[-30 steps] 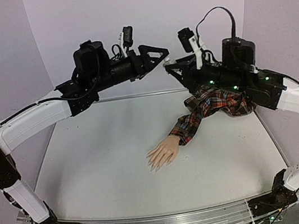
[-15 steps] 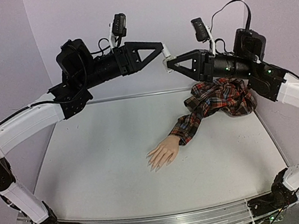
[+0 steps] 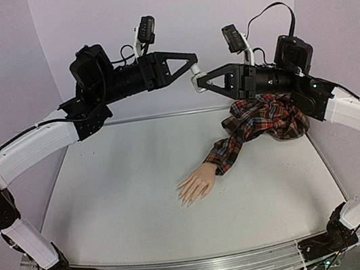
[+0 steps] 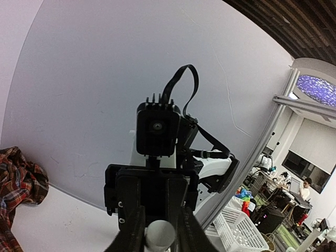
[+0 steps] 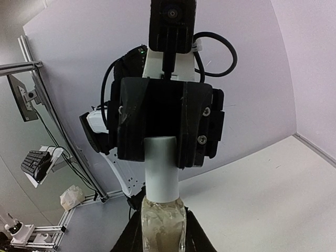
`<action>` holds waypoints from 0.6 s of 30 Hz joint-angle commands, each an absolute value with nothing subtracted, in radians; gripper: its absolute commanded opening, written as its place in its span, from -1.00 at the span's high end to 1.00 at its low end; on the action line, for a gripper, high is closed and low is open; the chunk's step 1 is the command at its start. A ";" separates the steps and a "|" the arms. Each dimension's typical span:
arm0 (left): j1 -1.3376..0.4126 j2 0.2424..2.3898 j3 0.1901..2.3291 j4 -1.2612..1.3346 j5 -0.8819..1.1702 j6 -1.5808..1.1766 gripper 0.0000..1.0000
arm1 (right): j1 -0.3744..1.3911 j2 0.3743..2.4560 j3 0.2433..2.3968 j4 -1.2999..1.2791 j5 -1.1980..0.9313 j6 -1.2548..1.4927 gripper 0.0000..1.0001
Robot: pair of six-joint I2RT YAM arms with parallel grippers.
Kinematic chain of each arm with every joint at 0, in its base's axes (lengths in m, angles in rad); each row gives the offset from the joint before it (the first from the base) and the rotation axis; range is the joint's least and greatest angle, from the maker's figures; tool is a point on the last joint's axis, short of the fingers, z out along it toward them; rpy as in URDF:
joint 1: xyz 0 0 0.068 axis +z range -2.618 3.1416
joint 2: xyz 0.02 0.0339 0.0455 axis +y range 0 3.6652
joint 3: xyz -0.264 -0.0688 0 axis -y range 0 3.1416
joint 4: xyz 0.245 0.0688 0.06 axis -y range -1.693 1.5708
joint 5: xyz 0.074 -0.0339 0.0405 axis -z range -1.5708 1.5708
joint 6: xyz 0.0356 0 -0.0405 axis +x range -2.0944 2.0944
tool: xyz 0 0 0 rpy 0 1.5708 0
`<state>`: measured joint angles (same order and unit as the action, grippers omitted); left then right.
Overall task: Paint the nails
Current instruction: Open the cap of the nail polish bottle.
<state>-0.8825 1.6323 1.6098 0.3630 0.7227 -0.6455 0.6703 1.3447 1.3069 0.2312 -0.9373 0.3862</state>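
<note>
Right fingers (image 5: pixel 132 240) are gripping a clear bottle (image 5: pixel 163 223) above the desk's (image 3: pixel 122 199) far edge; left fingers (image 4: pixel 134 233) are clamping its cap (image 5: pixel 160 168).

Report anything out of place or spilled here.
Nothing spilled or damaged. Only the red plaid sleeve looks untidy, bunched in a heap at the far right of the table, behind the mannequin hand lying flat.

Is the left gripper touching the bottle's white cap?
Touching: the left wrist view shows the left gripper clamping the white cap between its fingers.
</note>
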 commanded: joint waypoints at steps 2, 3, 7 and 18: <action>-0.888 1.633 1.690 0.291 0.675 -0.601 0.84 | 0.655 1.344 1.341 0.301 -0.883 0.398 1.00; -0.889 1.636 1.699 0.277 0.654 -0.598 0.92 | 0.655 1.342 1.338 0.299 -0.862 0.393 1.00; -0.892 1.649 1.738 0.179 0.482 -0.596 1.00 | 0.674 1.300 1.323 0.216 -0.651 0.299 1.00; -0.926 1.743 1.816 0.059 0.071 -0.656 0.89 | 0.856 1.319 1.391 0.012 0.081 0.062 1.00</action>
